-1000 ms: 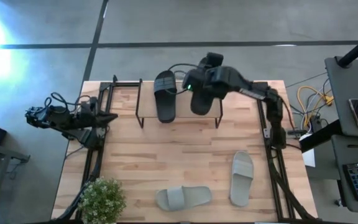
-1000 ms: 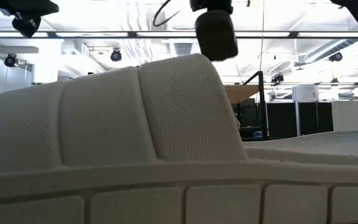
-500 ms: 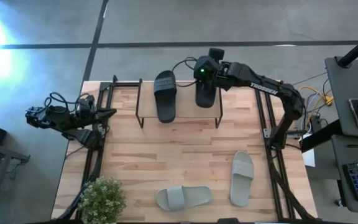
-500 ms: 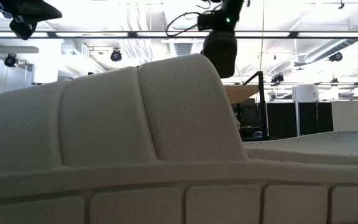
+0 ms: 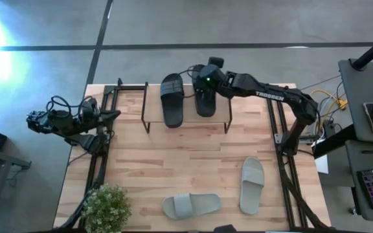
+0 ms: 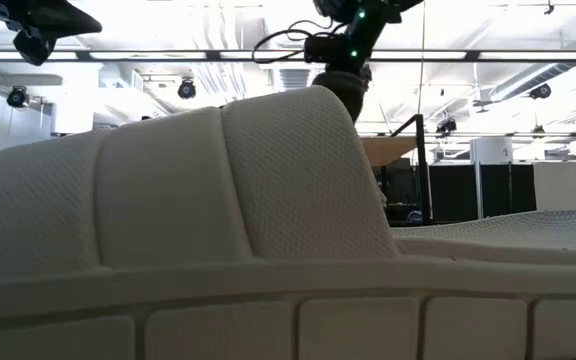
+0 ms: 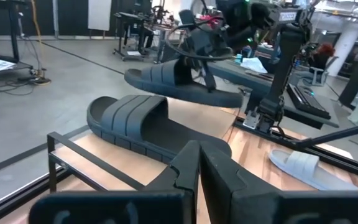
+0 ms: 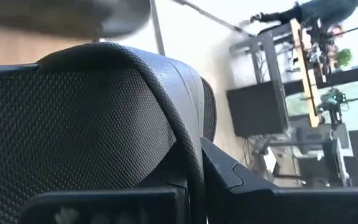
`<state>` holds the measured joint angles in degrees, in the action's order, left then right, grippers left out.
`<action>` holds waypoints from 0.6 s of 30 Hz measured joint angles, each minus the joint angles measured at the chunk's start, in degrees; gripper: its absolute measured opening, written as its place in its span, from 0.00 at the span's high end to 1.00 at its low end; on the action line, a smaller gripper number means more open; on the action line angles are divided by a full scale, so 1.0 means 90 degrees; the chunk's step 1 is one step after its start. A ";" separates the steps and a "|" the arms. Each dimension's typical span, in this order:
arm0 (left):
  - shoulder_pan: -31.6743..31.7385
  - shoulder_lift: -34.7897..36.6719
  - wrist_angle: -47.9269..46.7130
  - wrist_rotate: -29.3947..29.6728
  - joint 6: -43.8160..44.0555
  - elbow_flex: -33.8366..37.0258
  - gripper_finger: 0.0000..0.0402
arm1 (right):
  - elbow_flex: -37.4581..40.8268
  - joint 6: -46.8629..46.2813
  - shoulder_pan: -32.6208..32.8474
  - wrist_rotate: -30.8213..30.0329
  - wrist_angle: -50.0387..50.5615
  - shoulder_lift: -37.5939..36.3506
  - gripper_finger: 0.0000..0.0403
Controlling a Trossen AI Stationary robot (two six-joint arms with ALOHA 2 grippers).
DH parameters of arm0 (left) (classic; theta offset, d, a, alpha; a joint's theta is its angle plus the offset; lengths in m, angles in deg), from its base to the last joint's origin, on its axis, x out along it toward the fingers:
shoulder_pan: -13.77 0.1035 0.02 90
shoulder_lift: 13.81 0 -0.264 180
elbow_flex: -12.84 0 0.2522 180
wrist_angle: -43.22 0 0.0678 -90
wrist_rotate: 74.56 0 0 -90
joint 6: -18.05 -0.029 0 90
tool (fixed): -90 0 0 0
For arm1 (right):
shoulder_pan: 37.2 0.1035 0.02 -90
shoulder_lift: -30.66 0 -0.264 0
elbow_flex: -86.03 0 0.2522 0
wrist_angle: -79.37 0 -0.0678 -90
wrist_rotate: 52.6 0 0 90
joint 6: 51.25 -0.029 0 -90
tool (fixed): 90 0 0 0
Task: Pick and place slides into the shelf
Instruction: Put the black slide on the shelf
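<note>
A: Left to right then? The left pincer (image 5: 112,116) is parked at the left edge of the surface (image 5: 193,162), fingers clenched together.

B: Yep. One black slide (image 5: 172,99) lies on the shelf (image 5: 153,109). Just beside it the right pincer (image 5: 203,87) is grasping the second black slide (image 5: 205,101) by its strap, held above the shelf.

A: And the two pale slides, one (image 5: 190,206) near the front edge, the other (image 5: 252,185) to its right.
</note>
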<state>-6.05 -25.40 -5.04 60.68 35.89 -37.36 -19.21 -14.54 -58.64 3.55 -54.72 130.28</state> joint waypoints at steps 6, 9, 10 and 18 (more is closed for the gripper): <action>0.0000 0.0002 0.0002 0.0062 0.0000 0.0000 1.00 | -0.0002 -0.0190 0.0130 -0.0012 -0.0087 0.0232 0.97; 0.0000 0.0001 0.0002 0.0062 0.0000 0.0000 1.00 | -0.0005 -0.0310 0.0243 -0.0032 -0.0151 0.0274 0.97; 0.0000 0.0002 0.0002 0.0063 -0.0001 0.0000 1.00 | -0.0005 -0.0394 0.0277 -0.0029 -0.0147 0.0287 0.97; 0.0000 0.0008 -0.0053 0.0063 -0.0007 0.0002 1.00 | -0.0005 -0.0698 0.0431 -0.0028 -0.0120 0.0507 0.97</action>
<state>-6.05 -25.34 -5.52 61.24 35.83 -37.34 -19.26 -20.82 -54.76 3.30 -55.80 134.84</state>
